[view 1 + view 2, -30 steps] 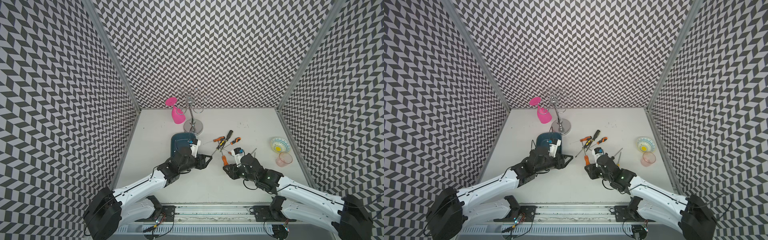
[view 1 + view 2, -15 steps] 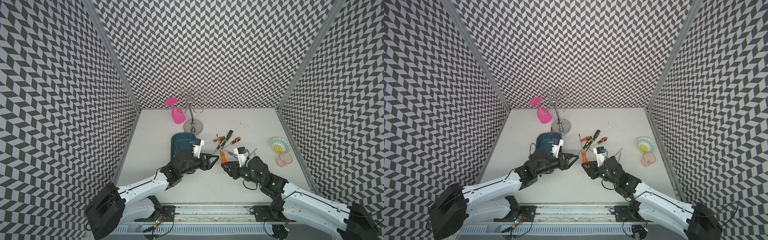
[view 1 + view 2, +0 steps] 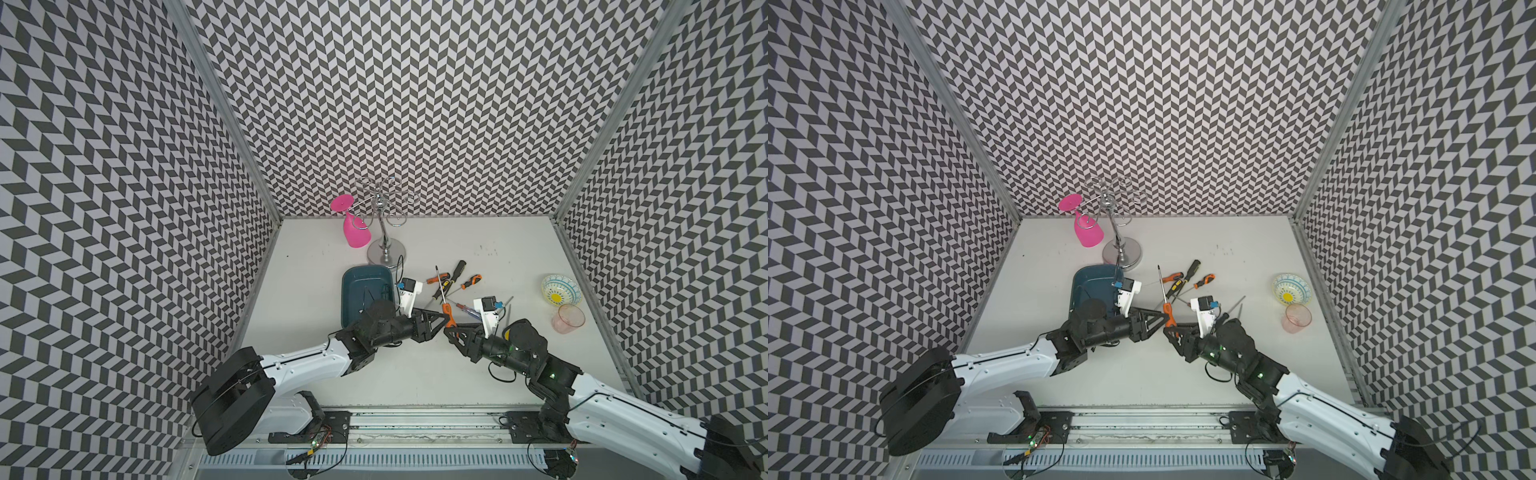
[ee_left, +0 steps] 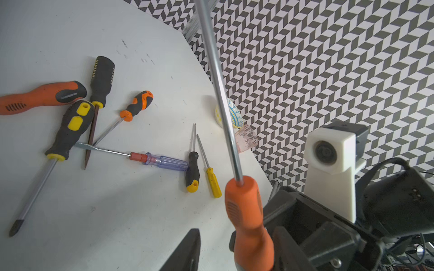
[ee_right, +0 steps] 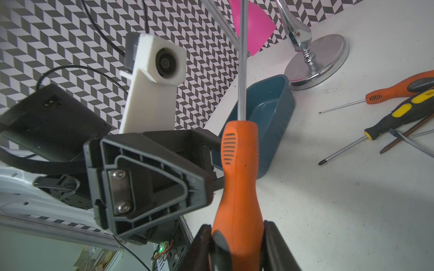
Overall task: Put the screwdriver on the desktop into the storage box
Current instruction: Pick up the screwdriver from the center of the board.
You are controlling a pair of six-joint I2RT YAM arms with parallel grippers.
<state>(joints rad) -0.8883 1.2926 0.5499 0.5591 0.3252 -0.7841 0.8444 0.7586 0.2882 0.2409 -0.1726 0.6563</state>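
Nearby lie loose screwdrivers and the storage box. The right gripper pinches the orange screwdriver; the left gripper, spread, straddles it.

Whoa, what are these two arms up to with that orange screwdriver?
The right arm holds an orange screwdriver off the table, jaws shut on the end of its handle. The left arm has its open jaws around the upper handle, apparently to take it over. No screwdriver shows in the blue box nearby; other screwdrivers lie on the table.
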